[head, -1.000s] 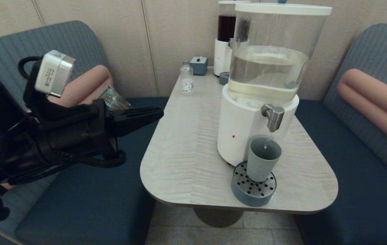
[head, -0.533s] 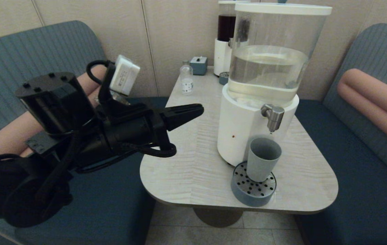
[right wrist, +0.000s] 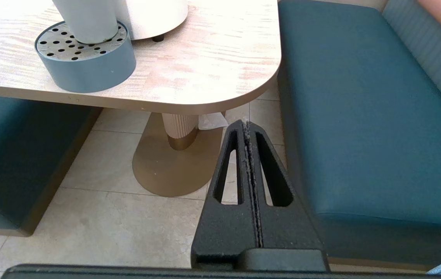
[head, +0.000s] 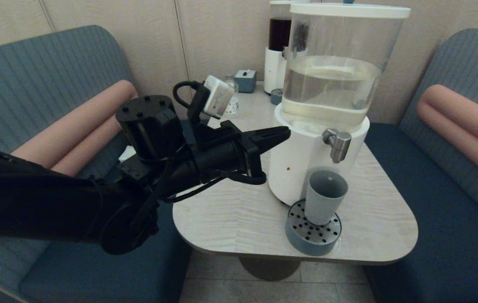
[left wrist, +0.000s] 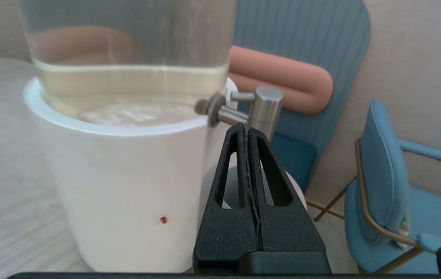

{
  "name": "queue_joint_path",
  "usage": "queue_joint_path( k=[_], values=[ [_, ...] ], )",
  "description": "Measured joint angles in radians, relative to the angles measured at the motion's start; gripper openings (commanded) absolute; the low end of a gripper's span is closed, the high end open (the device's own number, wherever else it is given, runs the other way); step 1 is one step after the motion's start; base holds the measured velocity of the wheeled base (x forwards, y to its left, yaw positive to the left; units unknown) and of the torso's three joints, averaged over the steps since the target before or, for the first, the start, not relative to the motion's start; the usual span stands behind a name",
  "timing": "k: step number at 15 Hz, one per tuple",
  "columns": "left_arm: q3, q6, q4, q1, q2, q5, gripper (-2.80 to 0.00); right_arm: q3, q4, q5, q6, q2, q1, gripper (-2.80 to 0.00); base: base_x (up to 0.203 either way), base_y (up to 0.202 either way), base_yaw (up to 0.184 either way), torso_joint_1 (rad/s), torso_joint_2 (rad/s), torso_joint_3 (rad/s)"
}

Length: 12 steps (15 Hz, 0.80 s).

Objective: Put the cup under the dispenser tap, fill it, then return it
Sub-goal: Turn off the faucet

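Observation:
The grey-blue cup (head: pixel 323 196) stands upright on the round perforated tray (head: pixel 313 245), directly beneath the brushed-steel dispenser tap (head: pixel 337 144) of the big clear-tank dispenser (head: pixel 327 84). My left gripper (head: pixel 286 134) is shut and empty, its tip close to the dispenser's white base, left of the tap. In the left wrist view the left gripper (left wrist: pixel 246 126) points at the tap (left wrist: pixel 261 110). My right gripper (right wrist: pixel 246 123) is shut, parked low over the floor by the table's near right corner; the cup's lower part (right wrist: pixel 84 19) shows there.
A slimmer dark-tank dispenser (head: pixel 278 46), a small clear bottle (head: pixel 233 101) and a small blue box (head: pixel 245 80) stand at the table's far end. Blue benches with pink bolsters (head: pixel 461 122) flank the table (head: pixel 230 202). A blue chair (left wrist: pixel 391 186) stands beyond.
My left arm has swung in from the left bench over the table, its shut gripper now near the dispenser's base and tap. The cup has not moved.

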Motion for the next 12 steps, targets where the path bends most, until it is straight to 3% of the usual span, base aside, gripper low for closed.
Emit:
queue_joint_path(
  k=[12],
  values=[
    [-0.142,0.01,0.022,-0.061,0.13,0.013,-2.8,0.0,0.0,0.0,0.0,0.0,0.0,-2.8,0.0,0.0,0.0,0.0,0.0,0.0]
  ],
)
